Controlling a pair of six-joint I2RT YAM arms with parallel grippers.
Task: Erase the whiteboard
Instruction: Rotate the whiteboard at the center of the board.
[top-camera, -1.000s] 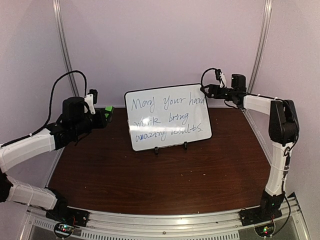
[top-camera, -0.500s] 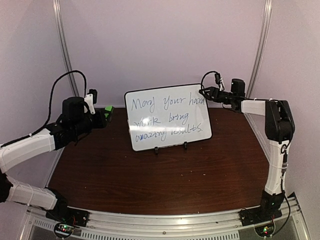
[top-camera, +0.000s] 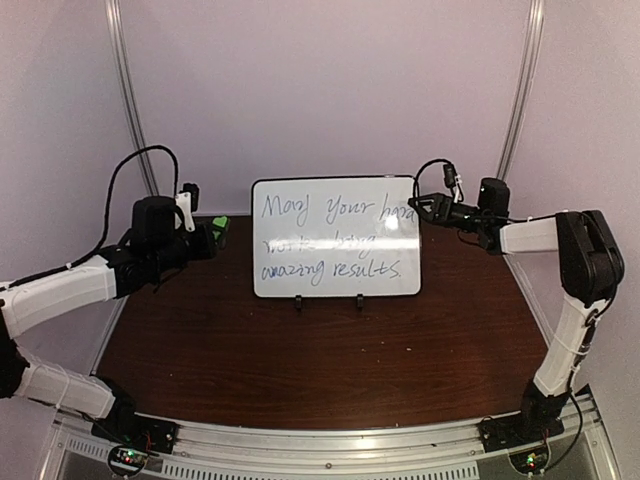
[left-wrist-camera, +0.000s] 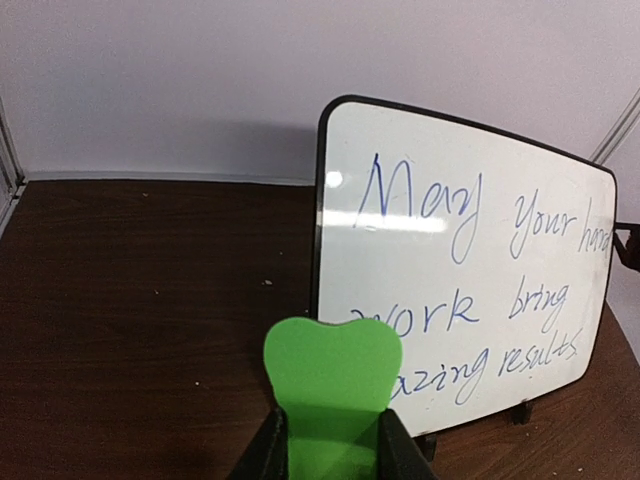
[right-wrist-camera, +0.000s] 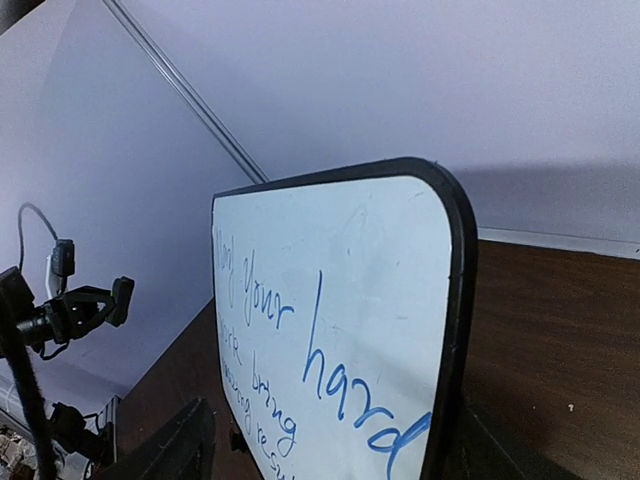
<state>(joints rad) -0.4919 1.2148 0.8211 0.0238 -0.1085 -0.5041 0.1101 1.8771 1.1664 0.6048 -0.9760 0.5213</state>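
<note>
Toward the far left edge of the counter (top-camera: 320, 370), the left gripper (top-camera: 211, 236) pinches a green eraser (top-camera: 219, 224), held apart from the board. Farther back, at the middle of the far edge, the whiteboard (top-camera: 335, 240) stands upright on its feet. All three handwritten lines are unwiped, so the erasing appears not yet begun. The right gripper (top-camera: 418, 207) straddles its upper right corner; it is open, not yet clamping. No container shows.
</note>
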